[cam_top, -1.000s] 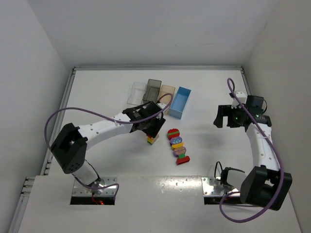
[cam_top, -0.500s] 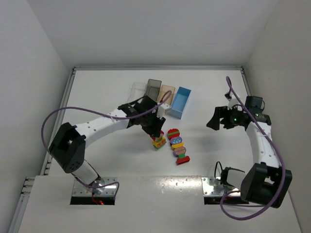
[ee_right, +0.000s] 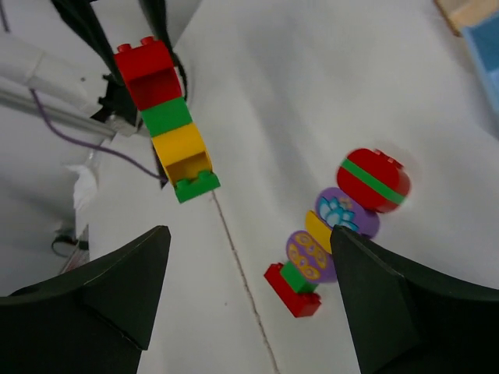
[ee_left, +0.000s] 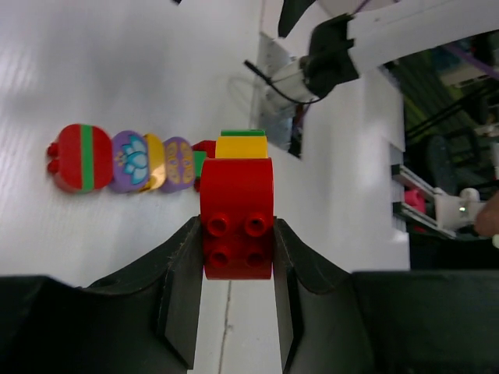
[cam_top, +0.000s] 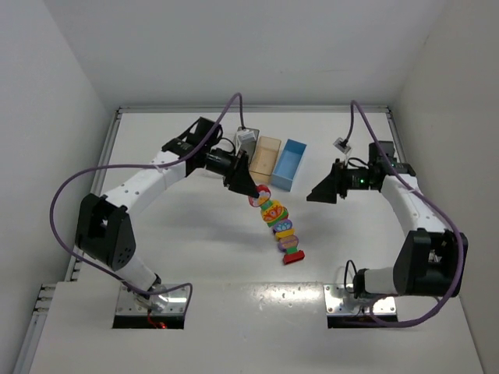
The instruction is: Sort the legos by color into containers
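The left arm's fingers [ee_left: 181, 288] are clamped on the red brick [ee_left: 236, 214] at one end of a small lego stack [ee_right: 170, 117] — red, green, yellow, then a thin green plate — and hold it clear of the bench [cam_top: 171, 249]. The stack's long axis runs straight out from those fingers, and its free green end points toward the right arm. In the right wrist view the stack hangs ahead and to the left, with the red end uppermost against the dark left fingers.

The right arm's fingers [ee_right: 117, 296] are spread wide with nothing between them. They face the stack but are well apart from it.

The next move probably turns on that facing: the right arm is the free one and lies on the side of the stack's open end. To pull off a colour, it would have to come in along the stack's axis and close across the yellow or green brick, not the red one already held.

Below, a row of legos [cam_top: 284, 234] lies on the bench, running from near the held stack toward the near edge. The dark grey bin [cam_top: 246, 139], tan bin [cam_top: 266, 149] and blue bin [cam_top: 287, 165] stand side by side beyond — no held brick is in one yet.
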Controlling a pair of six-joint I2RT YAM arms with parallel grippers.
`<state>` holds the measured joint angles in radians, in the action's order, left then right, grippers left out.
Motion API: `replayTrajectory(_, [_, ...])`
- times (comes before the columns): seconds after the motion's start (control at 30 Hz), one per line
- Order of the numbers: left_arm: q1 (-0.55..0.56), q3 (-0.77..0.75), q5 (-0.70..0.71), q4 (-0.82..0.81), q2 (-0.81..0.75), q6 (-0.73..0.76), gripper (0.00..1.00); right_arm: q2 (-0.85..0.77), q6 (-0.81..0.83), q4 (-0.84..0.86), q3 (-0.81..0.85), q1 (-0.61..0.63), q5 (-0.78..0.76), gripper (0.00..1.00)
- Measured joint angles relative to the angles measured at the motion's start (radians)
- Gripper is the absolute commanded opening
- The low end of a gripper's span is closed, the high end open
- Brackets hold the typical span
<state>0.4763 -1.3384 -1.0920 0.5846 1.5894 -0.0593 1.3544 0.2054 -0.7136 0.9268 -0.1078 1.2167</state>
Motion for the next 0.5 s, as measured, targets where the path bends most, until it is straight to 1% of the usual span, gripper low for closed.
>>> replayTrajectory(0.1, [-0.005, 0.006, -0.080, -0.053, 0.002, -0.057, 0.00, 0.013, -0.013, 0.023, 0.019, 0.067, 0.042, 0.79])
replayTrajectory(0.13, [-0.006, 0.011, -0.105, -0.081, 0.002, -0.080, 0.00, 0.017, -0.019, 0.026, 0.027, 0.087, 0.052, 0.76])
replayTrajectory(0.23, [-0.009, 0.030, -0.163, -0.163, 0.009, -0.153, 0.00, 0.033, -0.027, 0.037, 0.050, 0.141, 0.076, 0.73])
replayTrajectory(0.37, [-0.021, 0.042, -0.203, -0.233, 0.029, -0.214, 0.00, 0.042, -0.026, 0.039, 0.052, 0.195, 0.085, 0.73])
replayTrajectory(0.5, [-0.033, 0.048, -0.215, -0.260, 0.038, -0.243, 0.00, 0.047, -0.027, 0.039, 0.060, 0.237, 0.095, 0.73])
